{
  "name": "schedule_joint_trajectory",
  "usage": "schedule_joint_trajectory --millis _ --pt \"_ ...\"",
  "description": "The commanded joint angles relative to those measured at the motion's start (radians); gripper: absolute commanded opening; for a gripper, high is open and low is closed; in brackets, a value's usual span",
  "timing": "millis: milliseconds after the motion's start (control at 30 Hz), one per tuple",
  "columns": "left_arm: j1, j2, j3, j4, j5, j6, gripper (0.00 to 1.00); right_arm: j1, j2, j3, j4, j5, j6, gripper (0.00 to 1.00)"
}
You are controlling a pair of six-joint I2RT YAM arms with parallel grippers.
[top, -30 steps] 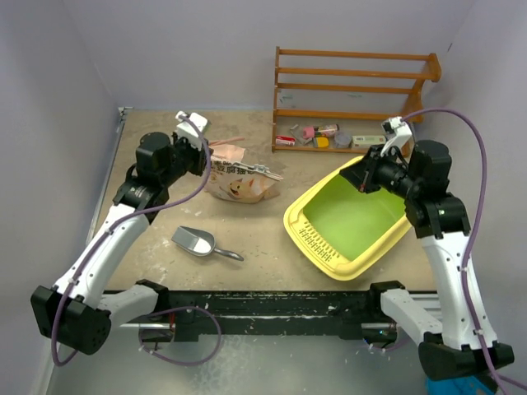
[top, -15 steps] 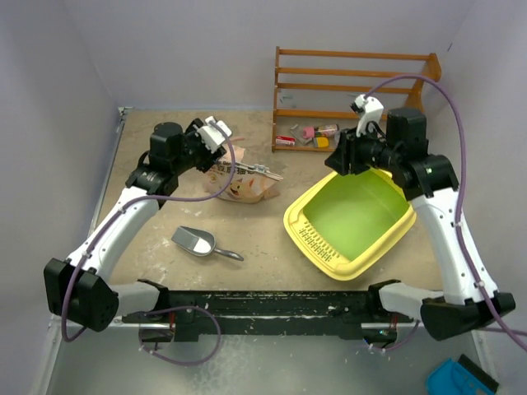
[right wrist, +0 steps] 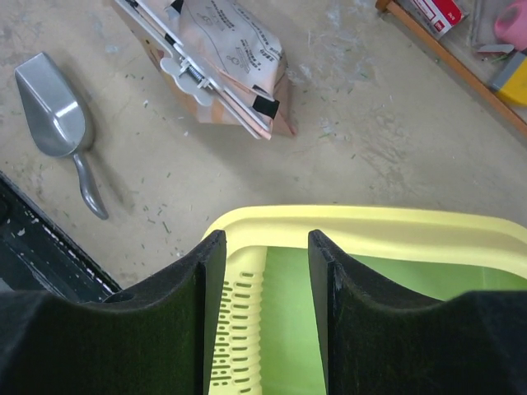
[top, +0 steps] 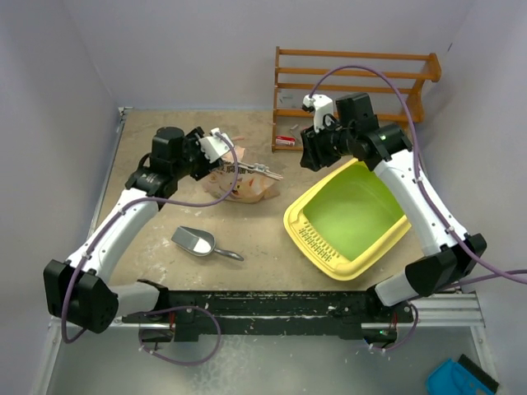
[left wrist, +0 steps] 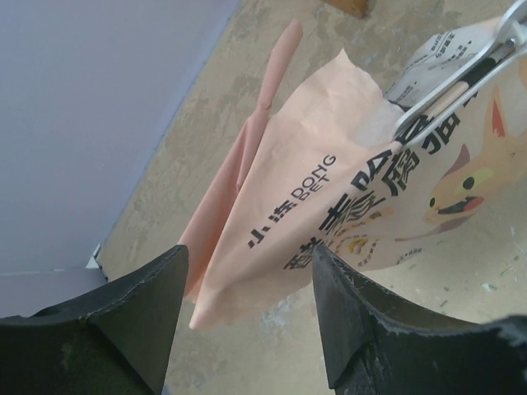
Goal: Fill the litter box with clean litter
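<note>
From above, your litter box (top: 290,219) sits right of centre on the counter (top: 263,247), its green floor bare; no litter shows in it. The bag (top: 245,188) lies at the box's 10 o'clock, the scoop (top: 196,241) at its 9, and a wooden rack (top: 354,82) stands at 12 against the back wall. Your left gripper (top: 221,148) is at the bag's top edge. Your right gripper (top: 306,156) hangs over the box's far corner, aimed toward the bag. I judge you are at the bag-opening step, with nothing poured yet.

In the left wrist view, the left fingers (left wrist: 123,321) stand apart and hold nothing. The bag's folded corner lies just beyond the gap, and a metal clip (left wrist: 461,74) pinches its top at 1 o'clock. You'll likely need to close on that edge and get the clip off.

In the right wrist view, the right fingers (right wrist: 346,329) are spread and empty above the box rim. The bag is at 11 o'clock and the scoop at 9.

The counter is sandy, scuffed and speckled with crumbs. Plain pale walls close in on three sides.
</note>
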Motion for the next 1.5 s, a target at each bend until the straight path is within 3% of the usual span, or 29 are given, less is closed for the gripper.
schedule_joint_trajectory --millis 0,300,433,833,900,1000,1100,1333,1467 --pt "0.029 -0.093 -0.009 -0.041 0.017 0.07 0.67 0.004 -0.017 0.03 0.063 -0.042 0.001 0.47" --pt "0.099 -0.077 -0.016 -0.062 0.174 0.175 0.7 0.027 0.018 -0.005 0.088 -0.096 0.019 0.46" --pt "0.126 -0.035 0.039 -0.166 0.31 0.318 0.7 0.032 0.014 -0.014 0.084 -0.093 0.016 0.46" --pt "0.139 0.094 0.082 -0.147 0.38 0.378 0.66 0.051 0.05 -0.032 0.09 -0.119 0.015 0.45" --pt "0.139 0.106 0.074 -0.148 0.376 0.382 0.62 0.052 0.058 -0.03 0.093 -0.119 0.008 0.45" --pt "0.138 0.107 0.047 -0.11 0.337 0.374 0.39 0.055 0.072 -0.027 0.105 -0.115 0.001 0.43" --pt "0.135 0.091 0.009 -0.039 0.317 0.336 0.25 0.066 0.091 -0.027 0.125 -0.095 -0.014 0.43" --pt "0.125 0.085 -0.046 0.09 0.411 0.211 0.02 0.133 0.097 -0.128 0.352 -0.007 -0.095 0.46" --pt "0.119 0.097 -0.047 0.104 0.455 0.158 0.0 0.133 0.117 -0.17 0.456 0.006 -0.166 0.5"
